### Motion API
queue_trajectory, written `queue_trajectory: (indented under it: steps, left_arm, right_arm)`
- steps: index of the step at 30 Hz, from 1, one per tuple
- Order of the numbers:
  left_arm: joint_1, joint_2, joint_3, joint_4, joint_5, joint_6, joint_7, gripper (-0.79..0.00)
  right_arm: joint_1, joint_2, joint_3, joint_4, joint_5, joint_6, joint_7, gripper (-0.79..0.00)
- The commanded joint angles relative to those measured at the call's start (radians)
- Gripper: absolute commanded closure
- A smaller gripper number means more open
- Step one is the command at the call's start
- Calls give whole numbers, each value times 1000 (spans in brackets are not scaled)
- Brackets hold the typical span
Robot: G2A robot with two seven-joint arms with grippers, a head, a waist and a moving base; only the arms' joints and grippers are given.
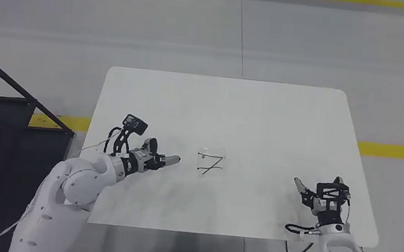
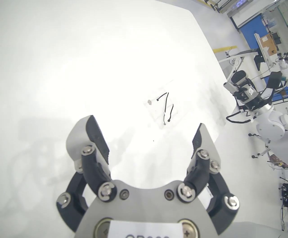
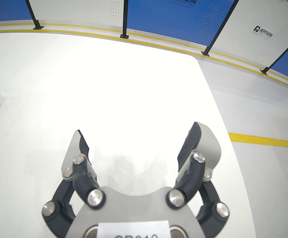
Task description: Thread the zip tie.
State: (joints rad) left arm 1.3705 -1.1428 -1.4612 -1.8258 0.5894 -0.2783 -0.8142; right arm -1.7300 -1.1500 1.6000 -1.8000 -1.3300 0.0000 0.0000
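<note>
The black zip tie (image 1: 211,163) lies on the white table (image 1: 261,117), left gripper (image 1: 173,160) near it, right gripper (image 3: 138,129) well apart, both spread wide.

A white table (image 1: 275,122) bears a clear sheet (image 1: 216,171) with black zip ties (image 2: 166,101).

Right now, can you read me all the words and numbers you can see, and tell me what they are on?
Left label on the left tool: cut off at the edge, unreadable.
Right label on the right tool: cut off too, unreadable.
Wall panel: a brand mark, not quoted here; smaller print under it too small to read.
Table and zip ties: no print.
</note>
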Motion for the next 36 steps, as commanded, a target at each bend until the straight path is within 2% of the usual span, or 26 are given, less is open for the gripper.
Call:
queue_trajectory:
  steps: [1, 9, 11, 16, 20, 26, 36]
  left_arm:
    - [2, 0, -1, 0, 3, -1, 4, -785]
    - [4, -1, 0, 3, -3, 4, 8, -785]
    - [7, -3, 18, 7, -66, 21, 4, -785]
    - [-58, -11, 63, 32, -260, 71, -64, -785]
    - [-128, -15, 105, 64, -371, 153, -151, -785]
    - [-219, -21, 189, 136, -302, 287, -167, -785]
    - [-224, -22, 196, 139, -295, 292, -164, -785]
  right_arm:
    - [0, 0, 0, 0, 0, 0, 0, -785]
    - [0, 0, 0, 0, 0, 0, 0, -785]
    - [0, 0, 0, 0, 0, 0, 0, -785]
    - [0, 0, 0, 0, 0, 0, 0, -785]
    - [0, 0, 0, 0, 0, 0, 0, -785]
    - [0, 0, 0, 0, 0, 0, 0, -785]
    - [0, 0, 0, 0, 0, 0, 0, -785]
